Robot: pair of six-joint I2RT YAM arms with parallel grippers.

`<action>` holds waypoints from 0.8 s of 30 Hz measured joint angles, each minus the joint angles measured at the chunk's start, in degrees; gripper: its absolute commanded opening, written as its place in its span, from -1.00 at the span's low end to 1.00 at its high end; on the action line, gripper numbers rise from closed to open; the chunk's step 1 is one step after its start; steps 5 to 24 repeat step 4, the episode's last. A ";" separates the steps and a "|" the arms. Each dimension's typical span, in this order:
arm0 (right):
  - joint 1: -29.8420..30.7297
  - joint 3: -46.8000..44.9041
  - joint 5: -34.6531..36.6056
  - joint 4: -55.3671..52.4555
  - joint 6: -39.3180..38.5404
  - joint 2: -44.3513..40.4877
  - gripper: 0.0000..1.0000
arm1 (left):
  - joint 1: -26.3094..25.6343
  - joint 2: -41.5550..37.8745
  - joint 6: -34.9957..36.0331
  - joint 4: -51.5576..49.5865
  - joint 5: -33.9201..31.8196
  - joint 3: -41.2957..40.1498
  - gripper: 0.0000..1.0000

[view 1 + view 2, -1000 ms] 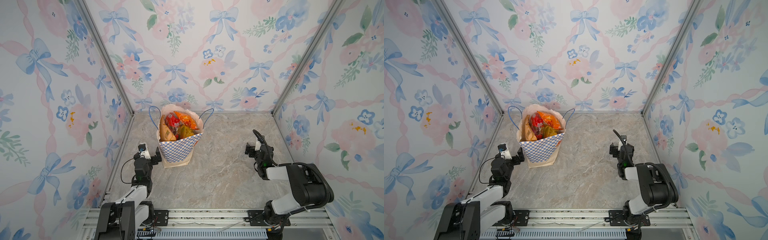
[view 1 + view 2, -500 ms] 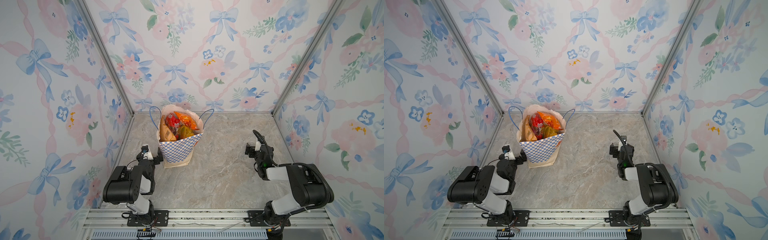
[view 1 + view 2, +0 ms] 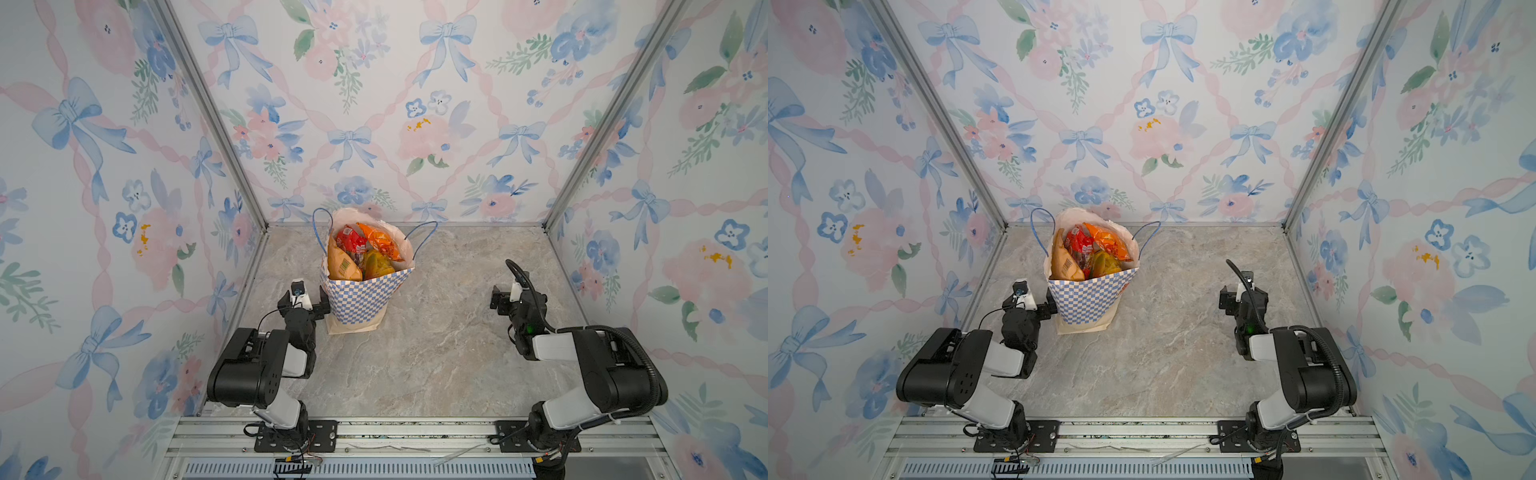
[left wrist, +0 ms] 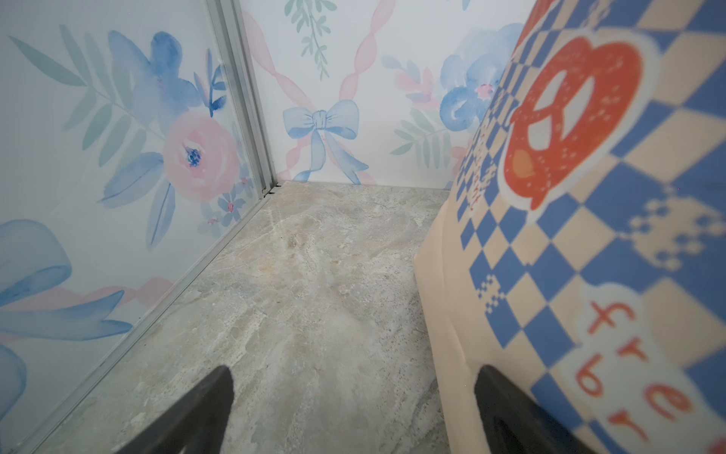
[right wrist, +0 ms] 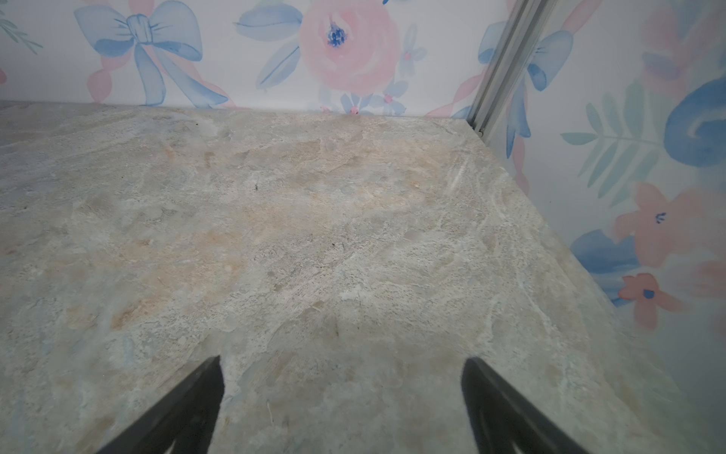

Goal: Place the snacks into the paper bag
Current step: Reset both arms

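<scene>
Nearest the rail, the left arm had moved within the last second. Its elbow, earlier back over the rail, now stood further forward over the near-left part of the worktop, while the right arm had not moved. That read as both arms settling to rest. Neither top view showed a packet left on the worktop, so the task looked finished.

Further in, the left hand (image 3: 304,306) sat low at the near-left foot of the paper bag (image 3: 359,299), its 2 fingers (image 4: 204,408) spread wide apart and empty. In the left wrist view, 1 finger lay just beside the bag's cream base band; whether it touched could not be told. On the right, the right hand (image 3: 515,301) hung low over the worktop, well apart from the bag. Its fingers (image 5: 188,405) were spread just as wide, with nothing between them.

Beyond the left hand, the bag stood upright left of centre, toward the far wall, with its blue cord handles splayed outward. The snacks (image 3: 361,257) filled its open mouth: red, orange and yellow packets, with a tan-orange pack against the left side.
</scene>
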 measured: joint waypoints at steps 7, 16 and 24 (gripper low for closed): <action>0.00 0.00 0.00 0.02 0.00 0.00 0.93 | 1.01 -0.02 0.04 -1.42 1.14 0.44 0.96; 0.00 0.00 0.00 0.02 0.00 0.00 0.93 | 1.01 -0.02 0.04 -1.42 1.14 0.44 0.96; 0.00 0.00 0.00 0.02 0.00 0.00 0.93 | 1.01 -0.02 0.04 -1.42 1.14 0.44 0.96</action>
